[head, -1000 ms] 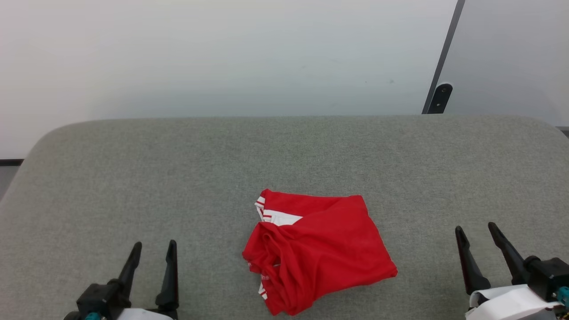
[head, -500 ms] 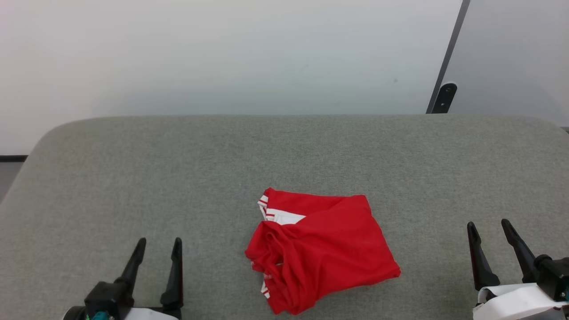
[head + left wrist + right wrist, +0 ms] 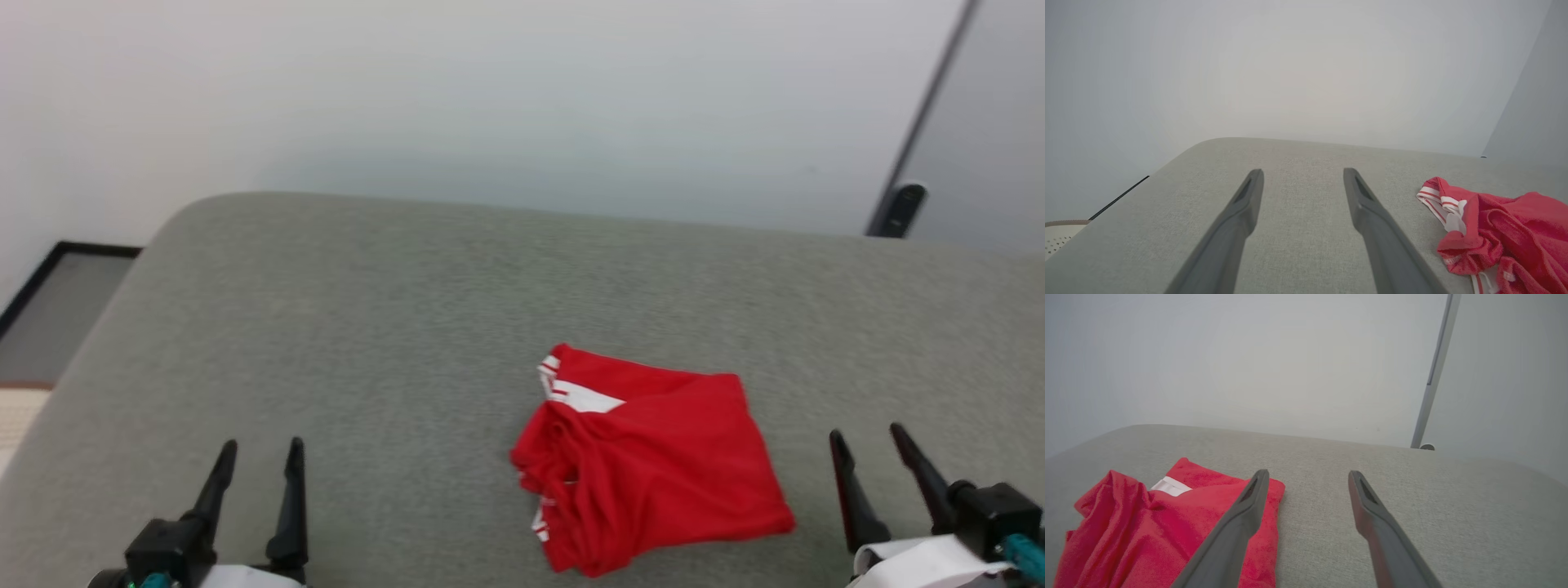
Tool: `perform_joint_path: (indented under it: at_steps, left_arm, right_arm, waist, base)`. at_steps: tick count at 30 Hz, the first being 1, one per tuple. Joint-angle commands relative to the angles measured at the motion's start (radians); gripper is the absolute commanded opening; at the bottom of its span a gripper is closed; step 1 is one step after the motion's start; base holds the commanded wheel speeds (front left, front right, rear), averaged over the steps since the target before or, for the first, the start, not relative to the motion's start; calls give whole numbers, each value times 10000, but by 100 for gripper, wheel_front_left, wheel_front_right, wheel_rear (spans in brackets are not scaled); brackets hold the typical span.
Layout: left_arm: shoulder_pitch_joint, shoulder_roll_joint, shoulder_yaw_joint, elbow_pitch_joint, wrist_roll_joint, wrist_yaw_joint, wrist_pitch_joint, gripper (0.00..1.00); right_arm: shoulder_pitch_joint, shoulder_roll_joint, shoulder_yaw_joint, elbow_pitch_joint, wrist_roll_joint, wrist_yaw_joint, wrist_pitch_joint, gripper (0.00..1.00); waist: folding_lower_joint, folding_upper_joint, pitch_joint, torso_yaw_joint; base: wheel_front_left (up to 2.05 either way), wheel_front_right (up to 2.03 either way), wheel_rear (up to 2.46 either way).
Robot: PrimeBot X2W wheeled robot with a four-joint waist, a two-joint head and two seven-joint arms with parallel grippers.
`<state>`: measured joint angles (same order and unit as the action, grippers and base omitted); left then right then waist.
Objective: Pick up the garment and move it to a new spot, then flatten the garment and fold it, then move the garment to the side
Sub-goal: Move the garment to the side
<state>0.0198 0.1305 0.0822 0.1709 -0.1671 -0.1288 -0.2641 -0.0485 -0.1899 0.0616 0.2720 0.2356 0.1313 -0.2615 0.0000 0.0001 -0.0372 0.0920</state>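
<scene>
The garment [image 3: 653, 465] is a red shirt lying crumpled and partly folded on the grey padded surface [image 3: 392, 310], with white striped trim showing at its left side. My left gripper [image 3: 262, 445] hovers open at the lower left, well clear of the cloth. My right gripper [image 3: 865, 431] stands open just right of the garment, holding nothing. From the left wrist, the open gripper [image 3: 1303, 171] points over bare cushion and the garment [image 3: 1502, 232] lies off to the right. In the right wrist view the gripper [image 3: 1309, 473] is open, its left finger over the garment's [image 3: 1159, 531] right edge.
A pale wall rises behind the cushion's rounded far edge. A dark post with a bracket [image 3: 898, 208] stands at the back right. Floor with a dark border [image 3: 57, 310] shows past the cushion's left corner.
The head camera has swung left, so the whole scene sits further right in the picture. The garment lies as before and both grippers stay open.
</scene>
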Motion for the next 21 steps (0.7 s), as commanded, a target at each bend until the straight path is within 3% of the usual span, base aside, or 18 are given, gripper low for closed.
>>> perform_joint_path:
  at_steps: [1,9,21]
  left_arm:
    - [105,41,64,6,-14,8,3,100]
    - [207,2,-107,88,-33,-12,3,100]
    - [-78,-89,-869,488,-275,-21,3,100]
  right_arm:
    - [-15,19,68,124,32,-12,-46,100]
    - [-681,-344,619,1702,560,-12,628,100]
    - [-2308,-975,1323,3108,1731,-12,5086,100]
  waist:
    - [0,-1,-172,615]
    - [0,-1,-274,1295]
    - [0,-1,38,1888]
  base:
    - [0,0,0]
    - [0,0,0]
    - [0,0,0]
